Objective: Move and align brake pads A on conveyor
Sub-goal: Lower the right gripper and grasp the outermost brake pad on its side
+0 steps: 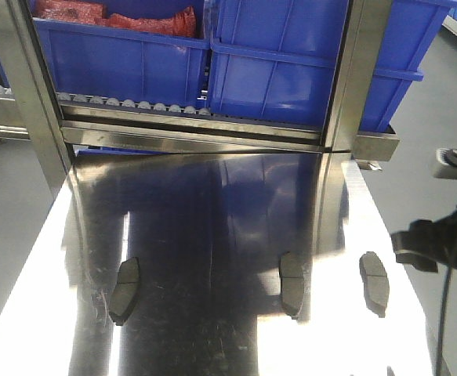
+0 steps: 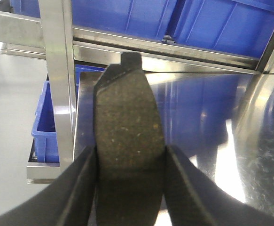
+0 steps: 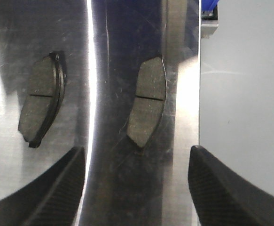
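On the shiny steel tabletop (image 1: 212,204) in the front view, the left pad (image 1: 125,290) lies at lower left, the middle pad (image 1: 292,283) right of centre, and the right pad (image 1: 375,283) near the table's right edge, all flat.

In the left wrist view, the left gripper (image 2: 129,155) has its jaws clamped on the long edges of a fourth pad (image 2: 127,122), which runs up the middle of the frame.

In the right wrist view, the right gripper (image 3: 137,150) has its jaws wide apart at the lower corners, holding nothing. The middle pad (image 3: 40,103) lies above the lower-left finger. The right pad (image 3: 147,108) lies above the gap, touching neither finger.
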